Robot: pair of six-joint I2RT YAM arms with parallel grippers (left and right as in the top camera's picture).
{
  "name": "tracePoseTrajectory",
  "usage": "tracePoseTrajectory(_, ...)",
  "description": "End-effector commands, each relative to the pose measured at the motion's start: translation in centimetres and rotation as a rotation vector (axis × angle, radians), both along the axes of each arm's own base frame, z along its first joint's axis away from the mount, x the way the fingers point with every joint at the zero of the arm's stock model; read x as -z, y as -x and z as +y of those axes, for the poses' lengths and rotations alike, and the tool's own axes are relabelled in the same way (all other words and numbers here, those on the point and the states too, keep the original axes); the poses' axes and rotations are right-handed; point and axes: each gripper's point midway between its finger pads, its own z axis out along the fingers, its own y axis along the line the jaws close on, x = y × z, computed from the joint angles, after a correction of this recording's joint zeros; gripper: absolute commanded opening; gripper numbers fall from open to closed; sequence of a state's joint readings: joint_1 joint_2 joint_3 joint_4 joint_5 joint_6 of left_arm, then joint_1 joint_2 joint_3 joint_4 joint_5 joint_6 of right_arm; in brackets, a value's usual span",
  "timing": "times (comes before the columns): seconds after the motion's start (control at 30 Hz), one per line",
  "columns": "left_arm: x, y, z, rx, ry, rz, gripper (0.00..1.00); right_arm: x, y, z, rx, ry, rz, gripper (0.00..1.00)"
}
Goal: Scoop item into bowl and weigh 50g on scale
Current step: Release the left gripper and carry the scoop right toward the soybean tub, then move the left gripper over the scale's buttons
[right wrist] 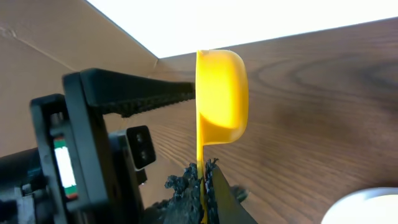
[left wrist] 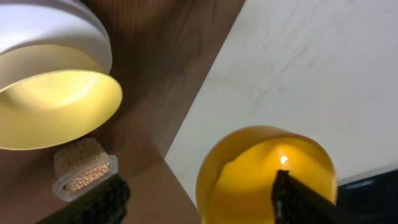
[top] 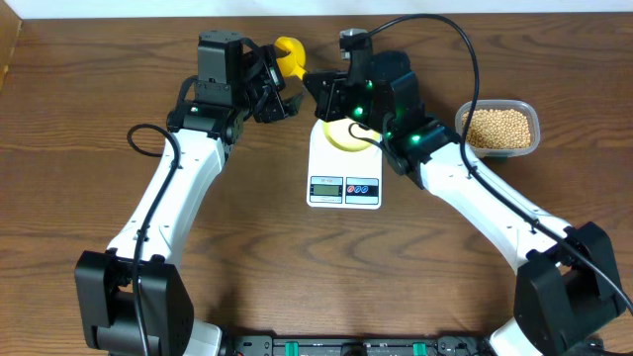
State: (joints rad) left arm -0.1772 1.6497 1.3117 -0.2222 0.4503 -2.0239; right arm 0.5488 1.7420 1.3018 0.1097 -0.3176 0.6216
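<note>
The bright yellow scoop [top: 290, 51] is held in the air behind the scale. My right gripper [top: 318, 87] is shut on its thin handle [right wrist: 200, 155], with the scoop's empty cup [right wrist: 221, 93] tipped on its side, its mouth toward my left gripper. My left gripper [top: 280, 97] is open, one finger in front of the scoop's cup [left wrist: 264, 174], the other off to the side. One finger reaches up to the cup's open mouth. The pale-yellow bowl [top: 343, 136] sits on the white scale [top: 344, 188] and looks empty in the left wrist view [left wrist: 56, 106]. The tan beans [top: 499, 127] lie in the clear tub [left wrist: 84, 171].
The clear tub [top: 534, 133] stands at the right, beside the right arm. The scale's display and buttons face the table's front. A corner of the scale [right wrist: 367, 208] shows in the right wrist view. A white wall lies behind the brown wooden table [top: 89, 129].
</note>
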Motion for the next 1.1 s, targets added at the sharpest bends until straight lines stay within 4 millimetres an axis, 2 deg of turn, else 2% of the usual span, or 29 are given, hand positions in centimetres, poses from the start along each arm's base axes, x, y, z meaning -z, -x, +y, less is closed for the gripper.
tracePoseTrajectory(0.0,0.4,0.1,0.3,-0.048,0.025,0.052,0.79,0.0,-1.6,-1.9,0.065,0.010,0.003,0.01)
tracePoseTrajectory(0.13,1.3,0.3,1.1,-0.078,-0.027,0.072,0.78,0.6,-3.0,-4.4,0.121,0.026,0.026,0.01)
tracePoseTrajectory(0.23,1.5,0.1,1.7,-0.043,-0.118,0.022,0.78,1.0,-4.1,-6.6,0.157,0.059,0.017,0.01)
tracePoseTrajectory(0.3,1.4,-0.3,2.2,0.009,-0.232,-0.050,0.77,1.1,-4.8,-8.0,0.178,0.083,0.015,0.01)
tracePoseTrajectory(0.37,1.4,-0.9,3.4,0.058,-0.398,-0.138,0.71,1.2,-5.2,-9.3,0.188,0.107,0.027,0.01)
tracePoseTrajectory(0.47,1.2,-1.6,4.8,0.173,-0.662,-0.258,0.72,0.8,-5.5,-11.1,0.197,0.164,0.048,0.01)
tracePoseTrajectory(0.6,0.9,-2.1,5.9,0.344,-0.952,-0.382,0.69,-1.3,-5.5,-12.8,0.171,0.270,0.038,0.01)
tracePoseTrajectory(0.73,0.9,-2.2,6.1,0.443,-1.078,-0.434,0.69,-2.8,-4.7,-14.4,0.139,0.366,0.046,0.01)
tracePoseTrajectory(0.93,1.0,-2.0,6.1,0.641,-1.268,-0.522,0.67,-2.0,-3.8,-18.2,0.127,0.416,0.127,0.01)
tracePoseTrajectory(1.07,1.5,-1.1,4.7,0.897,-1.380,-0.655,0.66,-1.1,-3.0,-21.1,0.090,0.417,0.171,0.01)
